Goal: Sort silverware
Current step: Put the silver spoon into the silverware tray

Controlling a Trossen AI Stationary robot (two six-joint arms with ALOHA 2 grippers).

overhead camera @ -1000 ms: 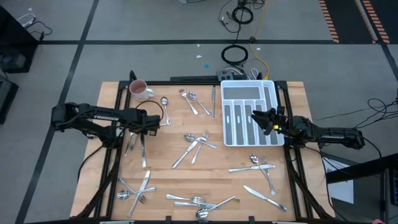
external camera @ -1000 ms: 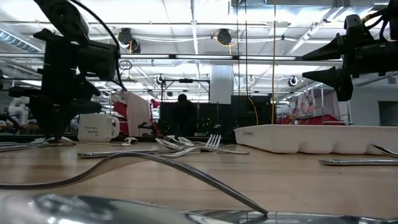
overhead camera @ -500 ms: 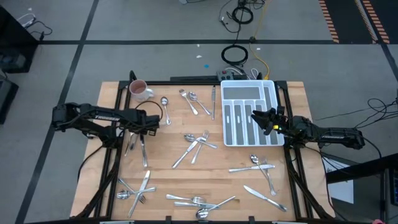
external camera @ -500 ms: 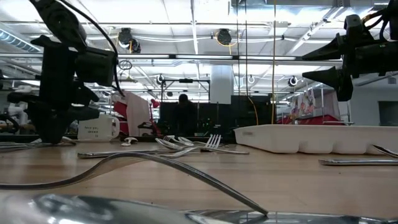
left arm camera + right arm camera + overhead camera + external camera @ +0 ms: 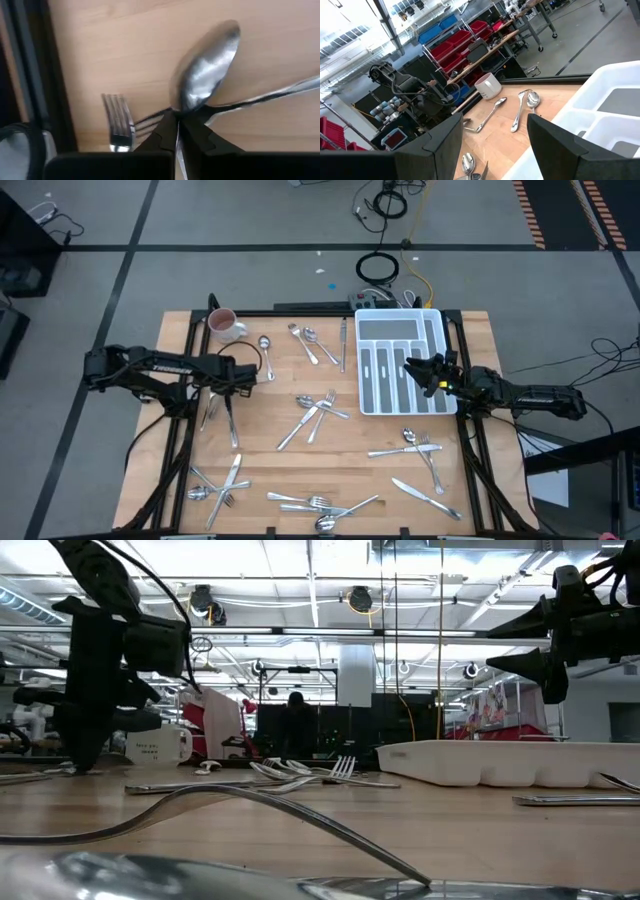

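Silverware (image 5: 315, 412) is being seen scattered all over the wooden table (image 5: 280, 465), with forks, spoons and knives lying in little heaps in the middle, at the near edge and on the right side. The left gripper (image 5: 178, 131) is being held low on the table's left side, and its fingers are being pressed together on the neck of a spoon (image 5: 205, 75). A fork (image 5: 118, 120) is lying just beside that spoon, and another handle is crossing under it, so the spoon is being crowded by its neighbours. A white mug (image 5: 222, 324) is standing near the far left corner, not far from this arm. The right gripper (image 5: 411, 370) is being held up over the white tray (image 5: 432, 330) on the right, with its fingers about half open and nothing between them. A spoon and more pieces (image 5: 311, 342) are lying between the mug and the tray
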